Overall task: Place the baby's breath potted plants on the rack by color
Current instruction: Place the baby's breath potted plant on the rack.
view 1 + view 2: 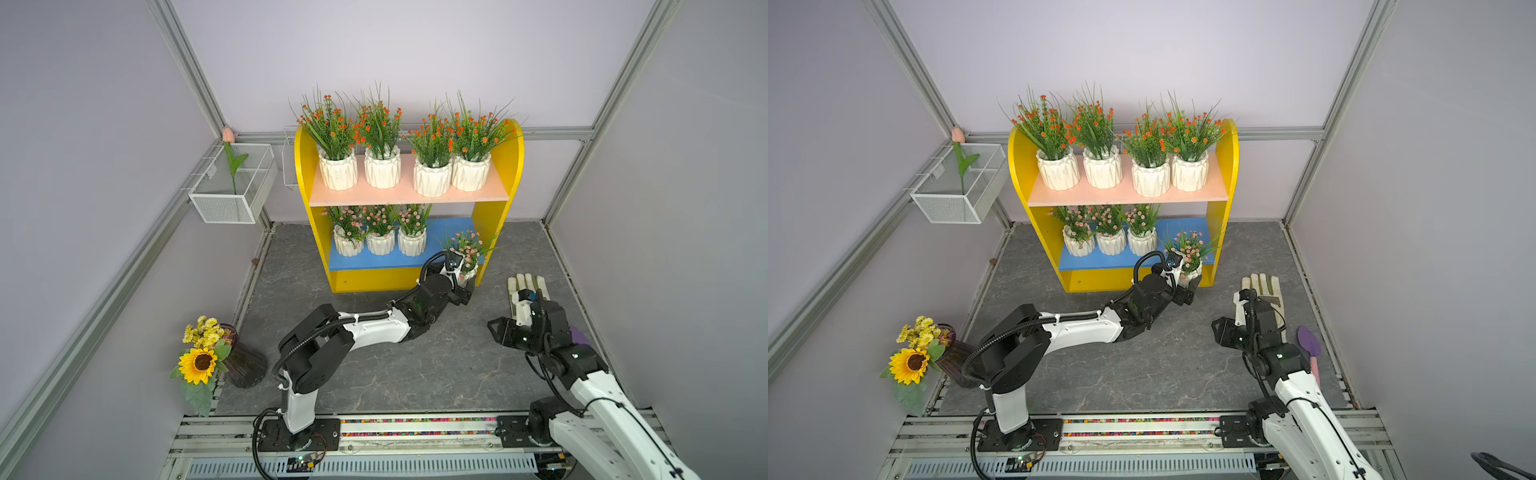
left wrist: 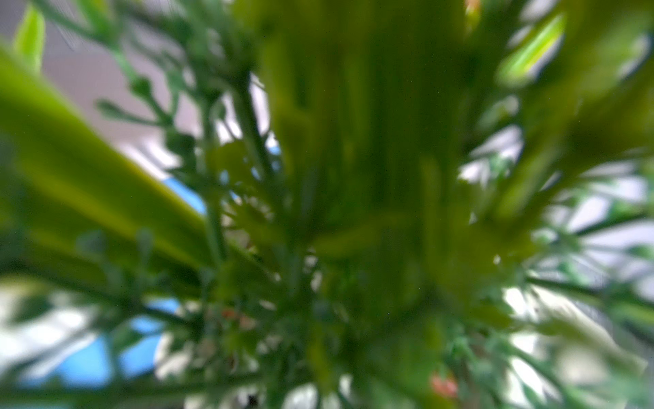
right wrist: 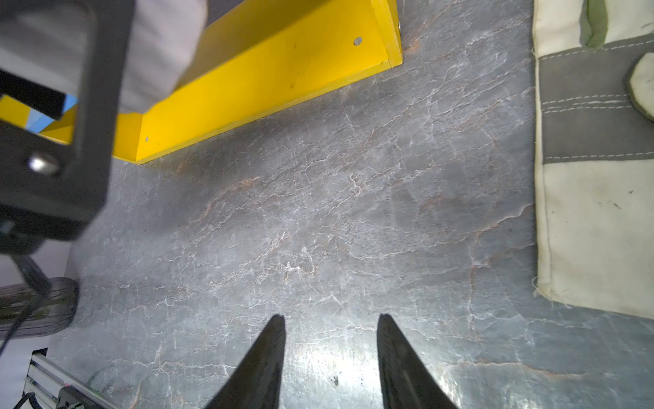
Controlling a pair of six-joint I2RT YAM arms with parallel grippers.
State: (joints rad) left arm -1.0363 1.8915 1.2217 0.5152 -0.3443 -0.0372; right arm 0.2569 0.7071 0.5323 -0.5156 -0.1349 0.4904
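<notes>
The right tool [image 3: 331, 354] is hovering partly open and empty over the counter [image 3: 318, 212]. Right of centre, the left tool [image 1: 465, 281] is gripping the fourth pink plant [image 1: 467, 247] at the right end of the rack's [image 1: 494, 208] blue lower board.

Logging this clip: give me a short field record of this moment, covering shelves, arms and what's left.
upper board: four orange-flowered plants, upright in a row
lower board: three pink-flowered plants, side by side on its left part
fourth pink plant: at the lower board's right front edge, in the left gripper jaws
right gripper: jaws apart, empty, over bare floor beside the glove
left to do: set the fourth pink plant down, let go
</notes>
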